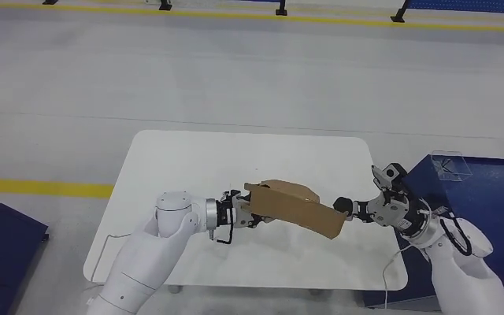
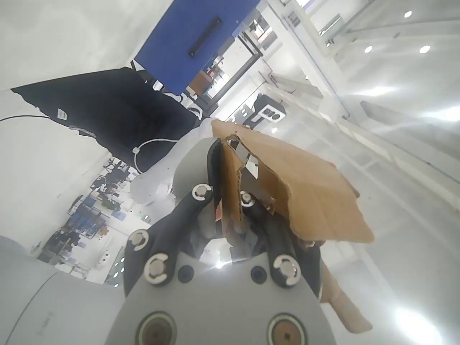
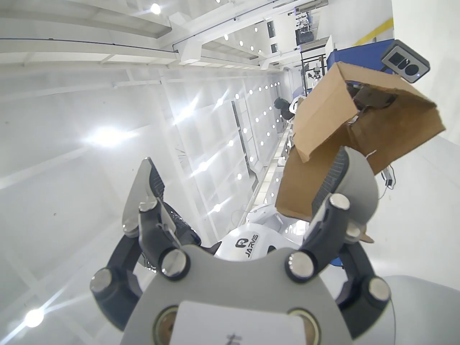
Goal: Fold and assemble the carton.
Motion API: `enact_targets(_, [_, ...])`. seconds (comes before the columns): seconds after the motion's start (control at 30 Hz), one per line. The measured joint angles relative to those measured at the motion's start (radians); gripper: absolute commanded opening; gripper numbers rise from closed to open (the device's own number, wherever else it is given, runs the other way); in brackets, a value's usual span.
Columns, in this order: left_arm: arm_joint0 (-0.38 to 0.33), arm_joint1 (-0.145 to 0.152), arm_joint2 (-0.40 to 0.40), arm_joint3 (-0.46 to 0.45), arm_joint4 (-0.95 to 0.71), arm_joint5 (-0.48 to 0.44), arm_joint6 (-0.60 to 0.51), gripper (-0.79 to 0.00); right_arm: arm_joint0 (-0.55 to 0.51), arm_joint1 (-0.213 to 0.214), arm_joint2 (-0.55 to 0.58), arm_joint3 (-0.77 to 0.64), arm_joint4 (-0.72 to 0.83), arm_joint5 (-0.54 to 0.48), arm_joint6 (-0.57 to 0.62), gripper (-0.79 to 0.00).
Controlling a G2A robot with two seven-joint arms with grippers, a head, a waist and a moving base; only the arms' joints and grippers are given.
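A brown cardboard carton [image 1: 293,206], partly folded, hangs in the air over the middle of the white table [image 1: 181,157]. My left gripper [image 1: 239,214] holds its left end; in the left wrist view the gripper [image 2: 231,177] is shut on a cardboard flap of the carton [image 2: 305,188]. My right gripper [image 1: 345,208] is at the carton's right end. In the right wrist view that gripper [image 3: 248,177] stands open, one finger [image 3: 345,177] touching the carton [image 3: 359,127] from outside and the other finger [image 3: 143,188] apart from it.
A dark blue bin [image 1: 453,197] stands just off the table's right side, with a clear plastic piece [image 1: 450,164] on its rim. Another blue object [image 1: 16,236] sits at the left. Bare tabletop lies behind the carton.
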Motion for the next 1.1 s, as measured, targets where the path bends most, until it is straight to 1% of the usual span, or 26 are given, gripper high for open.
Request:
enact_targets(0.17, [-0.001,0.002,0.016,0.008,0.007,-0.003,-0.014,-0.785,-0.002,0.0,-0.01,0.0,0.004,0.005,0.002,0.0])
enact_targets(0.5, [0.001,0.006,0.033,-0.004,0.014,-0.035,-0.04,-0.785,0.058,-0.01,-0.135,0.047,-0.023,0.005,-0.016,0.0])
enact_targets(0.67, [0.008,0.01,0.031,-0.021,0.019,-0.06,-0.052,-0.785,0.092,-0.015,-0.18,0.076,-0.005,0.014,-0.025,0.0])
enact_targets(0.83, [0.013,0.014,0.031,-0.033,0.027,-0.087,-0.059,-0.785,0.124,-0.019,-0.221,0.101,-0.003,0.046,-0.041,0.0])
enact_targets(1.1, [0.017,0.017,0.011,-0.041,0.001,-0.124,-0.059,-0.785,0.156,-0.022,-0.261,0.143,-0.006,0.074,-0.021,0.0])
